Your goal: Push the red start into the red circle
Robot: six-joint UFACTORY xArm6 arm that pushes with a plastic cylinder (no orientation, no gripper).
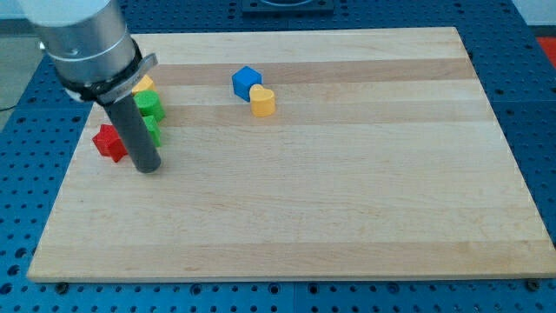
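Landmark: red star (109, 142), near the board's (347, 217) left edge.

Blocks counted: six seen in part or whole. One red star. Two green blocks (149, 106), stacked in the view just right of and above the star; the lower one (153, 130) is partly hidden by the rod, shapes not resolved. One yellow block (143, 85) above the greens, mostly covered by the arm. One blue cube (246, 82) and one yellow heart (262, 102), touching, well right of the star.

Tip (148, 168) is placed just right of and below the star, close beside it; contact cannot be told. No jaws are fitted, only a rod.

No red circle is identified.
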